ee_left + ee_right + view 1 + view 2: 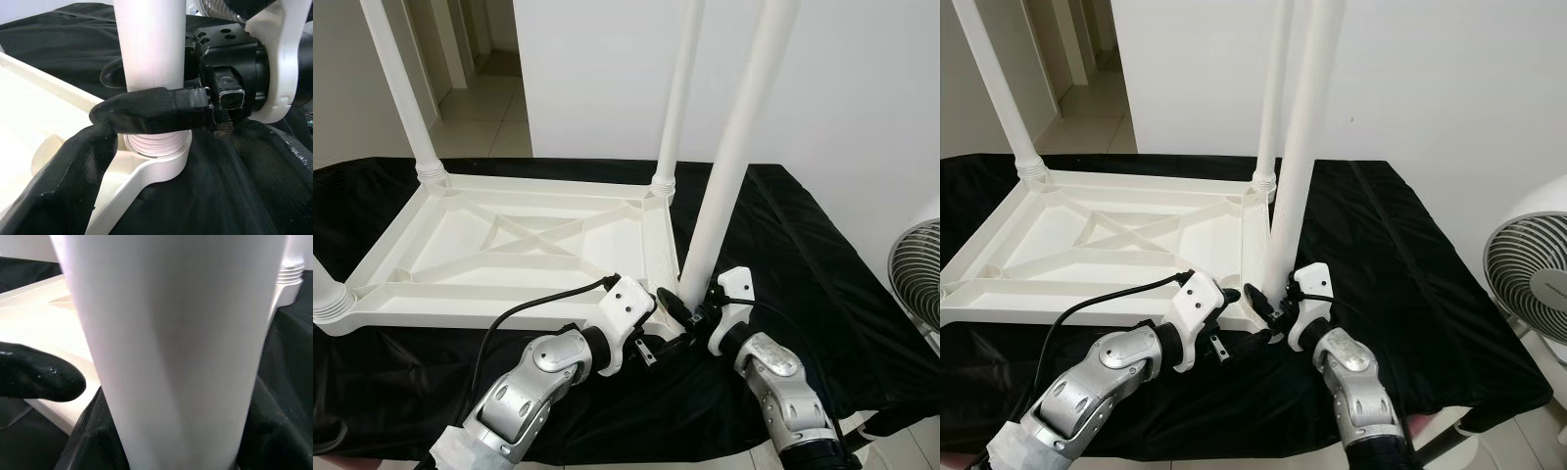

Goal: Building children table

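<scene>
The upturned white plastic children's table (pixel 509 245) lay on the black-draped tabletop (pixel 803 255). At its near right corner, the right tool (pixel 693 311) gripped the white tubular leg (pixel 729 166); the left tool (pixel 664 323) was open around its base.

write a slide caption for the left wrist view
Black fingers of the right gripper clasp a white table leg just above its threaded base at the upturned tabletop's corner socket.

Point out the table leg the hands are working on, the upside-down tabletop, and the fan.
table leg (pixel 729 166), left eye view, middle of its white shaft.
tabletop (pixel 499 257), left eye view, ribbed underside.
fan (pixel 1528 269), right eye view, front grille.
</scene>
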